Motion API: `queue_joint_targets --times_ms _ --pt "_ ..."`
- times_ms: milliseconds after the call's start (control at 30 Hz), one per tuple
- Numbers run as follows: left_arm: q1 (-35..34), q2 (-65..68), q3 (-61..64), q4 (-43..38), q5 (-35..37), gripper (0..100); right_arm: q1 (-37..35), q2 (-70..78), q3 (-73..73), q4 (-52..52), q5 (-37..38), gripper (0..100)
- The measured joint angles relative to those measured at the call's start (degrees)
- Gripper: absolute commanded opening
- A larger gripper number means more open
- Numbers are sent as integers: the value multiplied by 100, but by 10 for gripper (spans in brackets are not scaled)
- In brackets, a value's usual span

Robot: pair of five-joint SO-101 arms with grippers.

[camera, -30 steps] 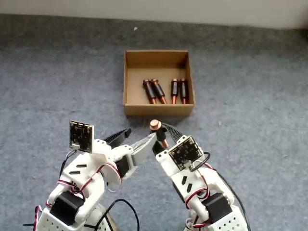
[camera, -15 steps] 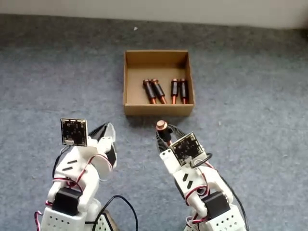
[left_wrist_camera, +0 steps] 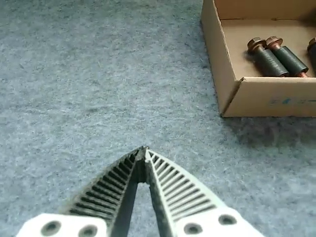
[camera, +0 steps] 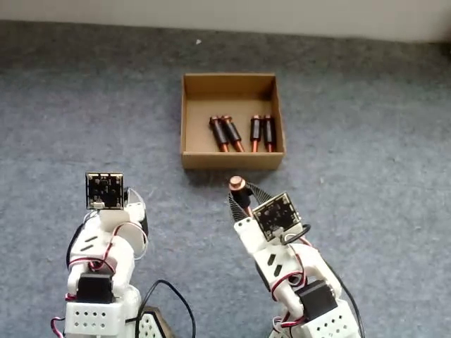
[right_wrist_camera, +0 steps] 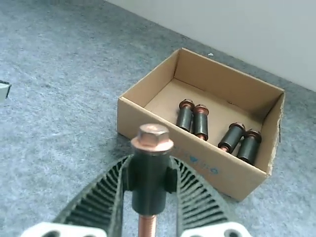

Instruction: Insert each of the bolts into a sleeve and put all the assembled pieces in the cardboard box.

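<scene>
The cardboard box (camera: 232, 160) is plain tan brown, on mottled grey carpet (camera: 366, 141). The four pieces (camera: 220, 132) inside it have black sleeves and copper-coloured bolts. Just in front of the box, the right gripper (right_wrist_camera: 148, 165), ribbed grey on a white body, holds a black sleeve (right_wrist_camera: 148, 185) with a copper bolt (right_wrist_camera: 152, 137); the left gripper (left_wrist_camera: 143, 150) has matching grey ribbing and a white base.

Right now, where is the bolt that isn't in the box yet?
In the high view, the sleeved bolt is clamped in the right gripper, head end toward the cardboard box, just short of its near wall.
</scene>
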Motion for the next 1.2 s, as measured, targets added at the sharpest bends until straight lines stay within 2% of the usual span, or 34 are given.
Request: queue_joint_targets --times_ms 200,367,567,1000,1200 --pt "-26 0 0 26 -70 7 0 0 0 0 -44 6" --pt "-26 0 0 519 -70 7 0 0 -35 211 -44 6" --pt "-26 0 0 712 -70 7 0 290 -1108 607 -44 6" --pt "-26 0 0 712 -70 7 0 4290 -4448 615 -44 6" --pt "-26 0 0 712 -70 7 396 6189 -5864 615 -44 6"
